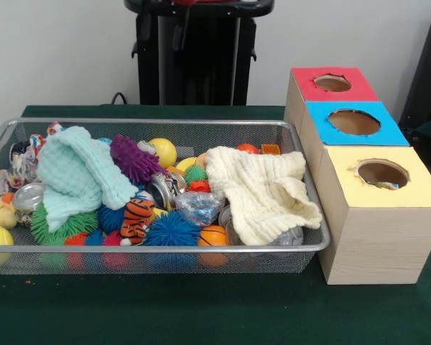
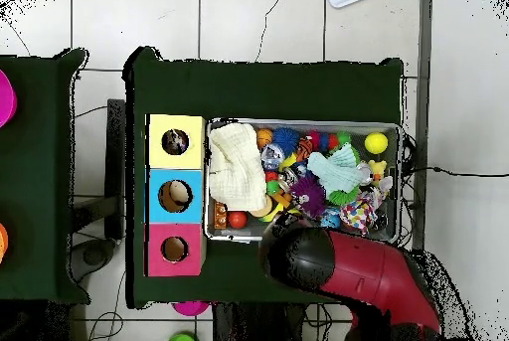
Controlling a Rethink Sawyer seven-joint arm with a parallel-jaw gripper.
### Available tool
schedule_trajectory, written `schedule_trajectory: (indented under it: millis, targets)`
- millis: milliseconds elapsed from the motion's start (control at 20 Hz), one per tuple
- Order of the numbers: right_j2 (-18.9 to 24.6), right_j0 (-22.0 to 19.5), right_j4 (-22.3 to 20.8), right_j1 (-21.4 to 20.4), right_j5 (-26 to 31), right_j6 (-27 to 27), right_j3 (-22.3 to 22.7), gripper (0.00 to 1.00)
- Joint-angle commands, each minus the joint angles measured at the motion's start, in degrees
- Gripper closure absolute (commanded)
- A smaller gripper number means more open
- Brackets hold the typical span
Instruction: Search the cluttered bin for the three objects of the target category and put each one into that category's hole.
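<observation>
Overhead view, arm (image 2: 348, 269) at bin's (image 2: 402, 173) near edge, tool hidden

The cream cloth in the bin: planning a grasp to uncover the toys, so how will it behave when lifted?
The cream cloth looks floppy: it lies folded and rumpled, so it will likely droop and trail. Draped over the toys, it may snag or drag them.

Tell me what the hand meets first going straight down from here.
Probably the bin's robot-side rim, or the toys just inside it near the purple spiky ball. The hand shows only partly from the front, and from above it covers that spot, so depth is unclear.
</observation>
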Motion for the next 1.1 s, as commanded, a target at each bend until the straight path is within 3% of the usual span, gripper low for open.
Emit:
schedule_trajectory:
  millis: [50, 700, 1100]
  targets:
    - [8.99, -8.67, -7.86, 1.12, -5.07, -15.65, 9.19, 0.00]
    - [13.50, -19.65, -23.34, 8.29, -16.37, -9.46, 11.46, 0.00]
    - [11.89, -21.29, -32.42, 14.58, -23.29, -3.84, 9.78, 0.00]
